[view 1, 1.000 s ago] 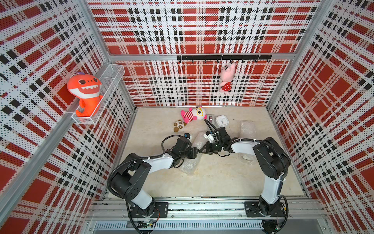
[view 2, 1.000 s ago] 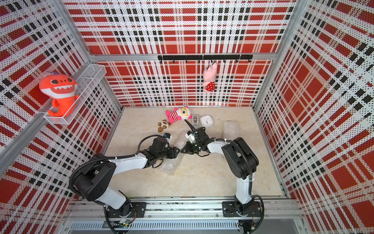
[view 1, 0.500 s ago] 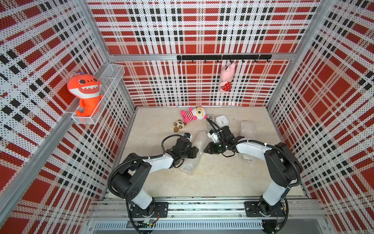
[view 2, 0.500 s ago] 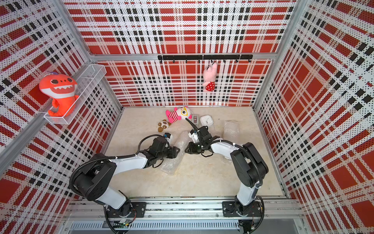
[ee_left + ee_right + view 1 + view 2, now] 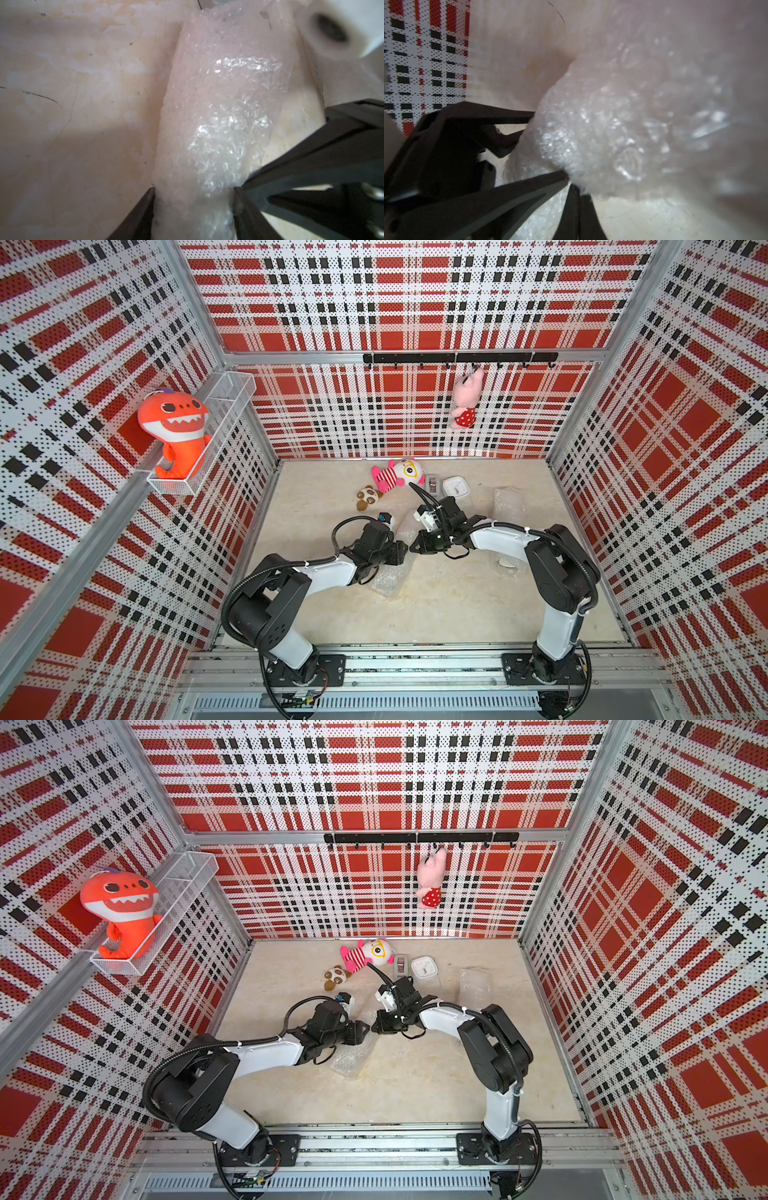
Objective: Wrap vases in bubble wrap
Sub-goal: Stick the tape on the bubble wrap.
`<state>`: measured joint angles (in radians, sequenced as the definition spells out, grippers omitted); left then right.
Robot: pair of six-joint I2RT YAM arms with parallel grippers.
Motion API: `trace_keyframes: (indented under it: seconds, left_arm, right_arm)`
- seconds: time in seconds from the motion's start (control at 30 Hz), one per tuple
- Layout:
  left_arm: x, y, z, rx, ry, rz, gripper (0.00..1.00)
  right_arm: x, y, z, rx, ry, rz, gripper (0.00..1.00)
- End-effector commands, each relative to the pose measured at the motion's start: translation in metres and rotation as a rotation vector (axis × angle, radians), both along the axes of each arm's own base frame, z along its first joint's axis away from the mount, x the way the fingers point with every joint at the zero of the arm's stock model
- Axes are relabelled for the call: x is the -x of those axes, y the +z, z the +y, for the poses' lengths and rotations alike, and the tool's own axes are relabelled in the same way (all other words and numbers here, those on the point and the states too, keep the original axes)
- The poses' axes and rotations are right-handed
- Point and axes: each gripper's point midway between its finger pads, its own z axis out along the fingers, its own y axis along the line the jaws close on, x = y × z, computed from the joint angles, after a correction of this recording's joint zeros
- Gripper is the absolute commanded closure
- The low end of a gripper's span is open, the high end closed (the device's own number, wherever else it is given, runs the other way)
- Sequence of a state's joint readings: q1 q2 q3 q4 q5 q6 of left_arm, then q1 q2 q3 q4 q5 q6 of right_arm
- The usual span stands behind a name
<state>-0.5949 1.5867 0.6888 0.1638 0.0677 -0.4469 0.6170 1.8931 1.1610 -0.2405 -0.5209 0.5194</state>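
Note:
A crinkly roll of bubble wrap [image 5: 390,578] [image 5: 351,1060] lies slanted mid-floor in both top views. My left gripper [image 5: 404,551] [image 5: 194,191] is part open around this roll, one fingertip at each side. My right gripper [image 5: 413,547] [image 5: 578,190] faces it from the other side, fingers shut together, tips against the wrap's [image 5: 612,135] bulging edge; no film shows between them. A second bubble wrap sheet [image 5: 509,506] [image 5: 473,984] lies flat at the back right. No vase shows bare. A white object [image 5: 506,562] under the right forearm is too hidden to name.
At the back of the floor lie a pink striped plush [image 5: 395,475], a small brown plush [image 5: 368,497] and a white square clock [image 5: 456,488]. An orange shark plush [image 5: 176,431] sits in a wall shelf. A pink pig [image 5: 465,400] hangs from the hook rail.
The right arm's elbow swung out to the right and came back, while its gripper stayed at the wrap. The left arm and the roll have held still.

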Motion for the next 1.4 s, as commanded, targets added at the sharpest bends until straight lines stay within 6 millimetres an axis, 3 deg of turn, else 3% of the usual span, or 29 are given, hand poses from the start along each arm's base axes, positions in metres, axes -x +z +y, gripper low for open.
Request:
trace_keyframes:
  seconds: [0.0, 0.3, 0.5, 0.63, 0.9, 1.0, 1.1, 1.2, 1.37]
  left_arm:
    - [0.013, -0.028, 0.015, -0.076, 0.030, 0.086, 0.43]
    - [0.017, -0.028, 0.015, -0.052, 0.056, 0.096, 0.43]
    - [0.017, -0.031, 0.021, -0.073, 0.082, 0.101, 0.43]
    - [0.017, -0.032, 0.020, -0.066, 0.084, 0.104, 0.43]
    - [0.022, -0.029, 0.007, -0.036, 0.059, 0.102, 0.44]
    - [0.022, -0.032, 0.009, -0.037, 0.068, 0.104, 0.44]
    - [0.022, -0.034, 0.012, -0.039, 0.077, 0.111, 0.44]
    - [0.022, -0.034, 0.012, -0.033, 0.077, 0.112, 0.44]
    - [0.022, -0.034, 0.010, -0.028, 0.073, 0.114, 0.45]
  right_arm:
    - [-0.012, -0.005, 0.003, 0.045, -0.008, -0.063, 0.99]
    - [-0.011, -0.026, 0.013, 0.081, -0.005, -0.076, 1.00]
    - [-0.009, -0.005, -0.006, 0.138, -0.027, -0.148, 1.00]
    - [-0.011, -0.010, -0.010, 0.167, -0.040, -0.149, 1.00]
    - [-0.027, -0.020, 0.019, 0.061, -0.048, -0.158, 1.00]
    - [-0.031, -0.022, 0.020, 0.067, -0.056, -0.165, 1.00]
    - [-0.029, -0.009, 0.013, 0.076, -0.058, -0.201, 1.00]
    - [-0.026, 0.006, -0.005, 0.125, -0.076, -0.246, 1.00]
    - [-0.017, 0.000, -0.027, 0.235, -0.054, -0.245, 1.00]
